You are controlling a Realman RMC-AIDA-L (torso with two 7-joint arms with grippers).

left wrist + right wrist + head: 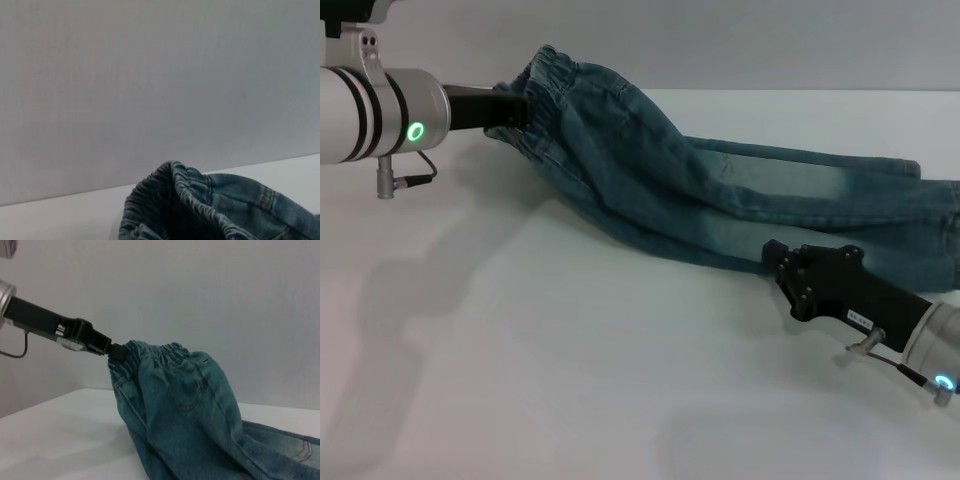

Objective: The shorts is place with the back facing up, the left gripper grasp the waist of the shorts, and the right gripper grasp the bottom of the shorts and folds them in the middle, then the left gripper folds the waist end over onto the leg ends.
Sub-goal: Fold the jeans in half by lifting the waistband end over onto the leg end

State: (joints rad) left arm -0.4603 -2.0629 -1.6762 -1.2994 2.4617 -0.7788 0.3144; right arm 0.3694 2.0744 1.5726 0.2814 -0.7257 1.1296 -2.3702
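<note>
So the shorts (720, 200) are lying on the white table (540, 340), already doubled lengthwise by the look of it, with the legs stretching off toward our right side and the waist (545, 85) lifted clear of the surface. Our left gripper (515, 110) is clamped on that puckered elastic band and holds it up, so the denim hangs from it in a slumped tent shape, which the right wrist view shows nicely (165, 390).

Handling-wise, we'd say this is soft but fairly heavy denim: it drapes, sags and drags rather than holding any shape, so a pinch at one spot lets the rest trail. The gathered waistband is the best place to take it, thick and ruffled enough not to slip.

Our right gripper (785, 265) sits low near the front edge of the fabric, partway along the legs. It's touching or just beside the cloth, and we honestly can't tell whether it's pinching anything.

One leg end runs out of view to the right.
</note>
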